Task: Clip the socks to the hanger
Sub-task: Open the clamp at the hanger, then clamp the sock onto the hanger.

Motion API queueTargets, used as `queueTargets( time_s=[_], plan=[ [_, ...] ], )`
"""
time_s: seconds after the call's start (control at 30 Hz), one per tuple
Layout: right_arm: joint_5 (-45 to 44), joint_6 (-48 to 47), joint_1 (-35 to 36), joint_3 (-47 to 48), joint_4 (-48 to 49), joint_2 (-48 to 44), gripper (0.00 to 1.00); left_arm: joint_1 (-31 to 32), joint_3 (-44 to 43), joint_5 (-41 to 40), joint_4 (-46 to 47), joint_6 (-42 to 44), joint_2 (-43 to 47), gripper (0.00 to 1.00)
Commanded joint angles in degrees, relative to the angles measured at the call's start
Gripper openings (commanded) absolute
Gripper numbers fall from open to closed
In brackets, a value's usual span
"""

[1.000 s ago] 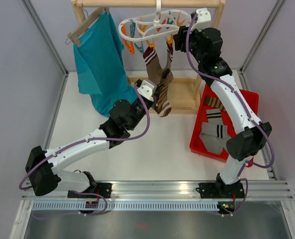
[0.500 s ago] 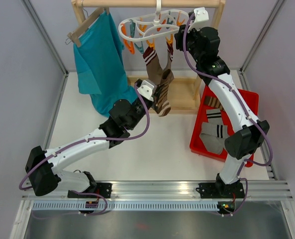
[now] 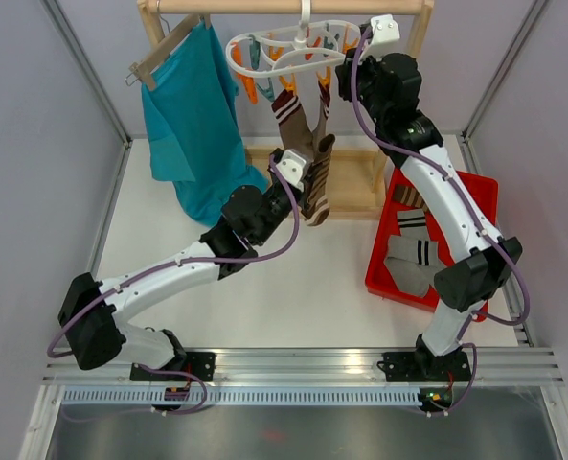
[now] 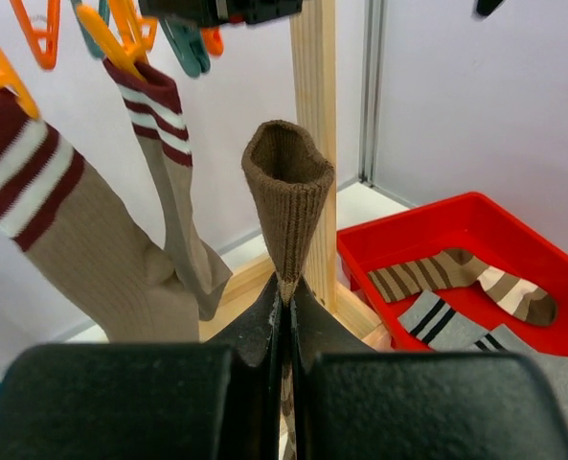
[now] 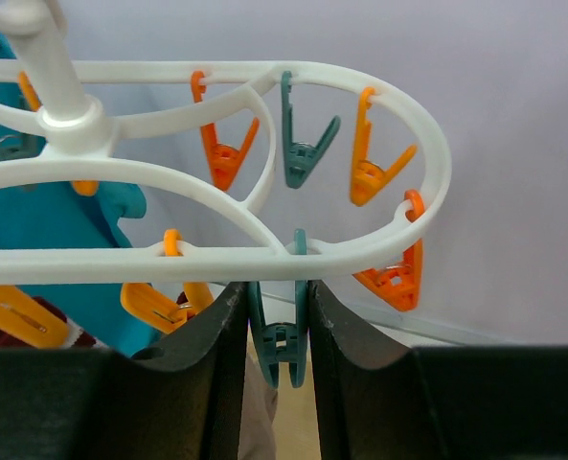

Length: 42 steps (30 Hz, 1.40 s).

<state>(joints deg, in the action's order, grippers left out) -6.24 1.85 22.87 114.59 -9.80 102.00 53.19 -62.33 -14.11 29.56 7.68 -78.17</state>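
The striped brown ribbed sock (image 4: 286,182) stands cuff-up in my left gripper (image 4: 285,305). Its jaws are pressed fully together on the fabric below the cuff, so the open rim is offered up towards the white plastic ring hanger (image 5: 379,96). Up there my right gripper (image 5: 277,302) is narrowed onto a dangling teal clip (image 5: 280,350), pads against both its sides, I judge to squeeze it open. Two taupe striped socks (image 4: 73,240) hang clipped just left of the cuff, and the wooden rack post (image 4: 312,96) stands directly behind it. Room is tight there. It is freer towards the red plastic bin (image 4: 427,225), where the spare socks (image 4: 456,273) lie.
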Motion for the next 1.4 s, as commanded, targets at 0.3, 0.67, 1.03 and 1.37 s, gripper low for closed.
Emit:
queueTargets(
  time_s=[0.3,0.67,1.03,1.37],
  plan=[
    [-3.8,5.8,1.5,-2.1,-3.3,-8.5,0.03,-1.8,-10.3,0.4,-1.0,-3.7,-9.1,0.02],
    [-4.4,8.2,2.1,-5.1,-4.9,-12.2,0.0,-3.7,-18.6,0.8,-3.5,-4.3,-16.0,0.02],
    [-5.5,8.4,2.4,-6.6,-6.0,-13.5,0.0,-4.8,-23.0,0.1,-3.5,-4.3,-19.6,0.02],
    [-6.1,8.6,2.5,-6.9,-6.5,-13.2,0.0,-4.9,-24.2,-0.9,-1.9,-3.6,-19.6,0.02]
  ],
)
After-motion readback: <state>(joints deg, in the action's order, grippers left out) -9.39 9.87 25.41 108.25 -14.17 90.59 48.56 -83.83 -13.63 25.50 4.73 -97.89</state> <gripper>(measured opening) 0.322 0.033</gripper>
